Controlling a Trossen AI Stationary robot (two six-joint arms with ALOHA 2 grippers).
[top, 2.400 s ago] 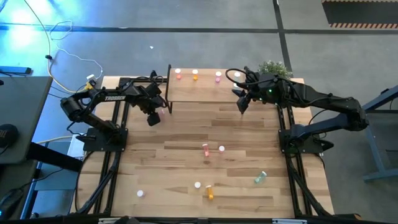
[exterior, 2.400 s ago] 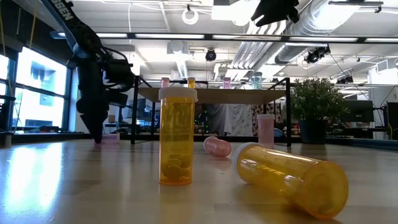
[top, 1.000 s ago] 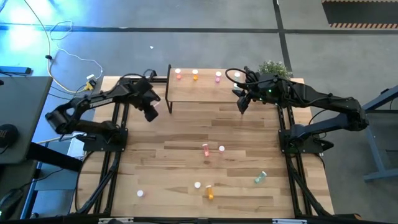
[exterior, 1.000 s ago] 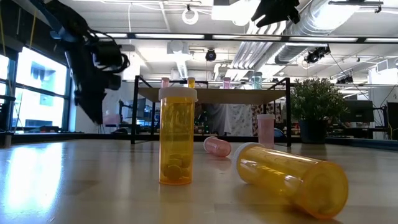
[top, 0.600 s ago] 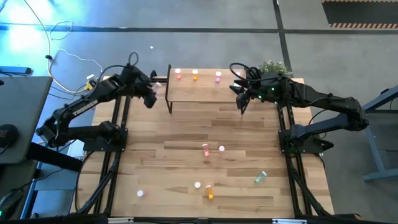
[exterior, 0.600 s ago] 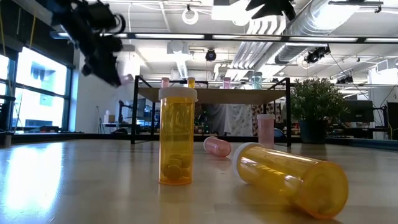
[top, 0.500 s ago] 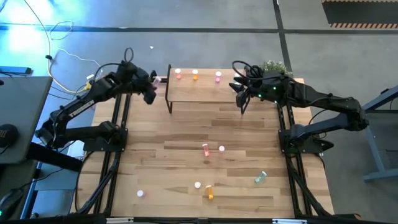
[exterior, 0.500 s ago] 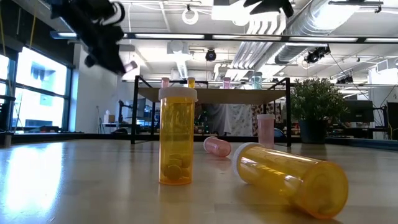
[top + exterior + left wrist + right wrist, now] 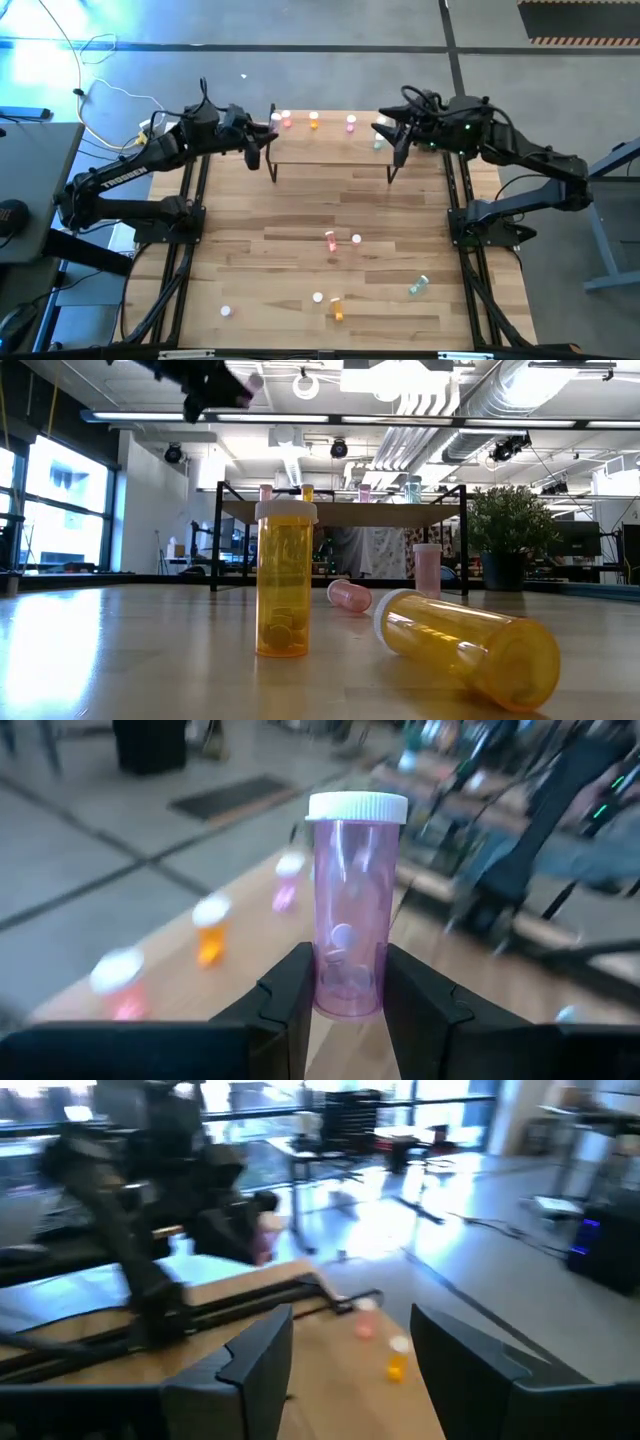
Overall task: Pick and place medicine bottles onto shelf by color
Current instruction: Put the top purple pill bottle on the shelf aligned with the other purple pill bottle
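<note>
A pink medicine bottle (image 9: 356, 910), white-capped and upright, sits clenched between the fingers of the left claw (image 9: 262, 139), which has risen off the worktop (image 9: 300, 230) and swung to the left end of the shelf (image 9: 330, 145), above the pink and orange bottles standing along its far edge; delivery to the pink group looks close. The right claw (image 9: 393, 140) has just spread wide and empty near the shelf's right end, beside a teal bottle (image 9: 377, 144) it appears to have released. Below, a pink pair (image 9: 342, 240) lies mid-worktop, with an orange bottle (image 9: 337, 310) and another teal bottle (image 9: 418, 286) waiting near the front. Only the already-shelved bottles crowd the landing spot.
</note>
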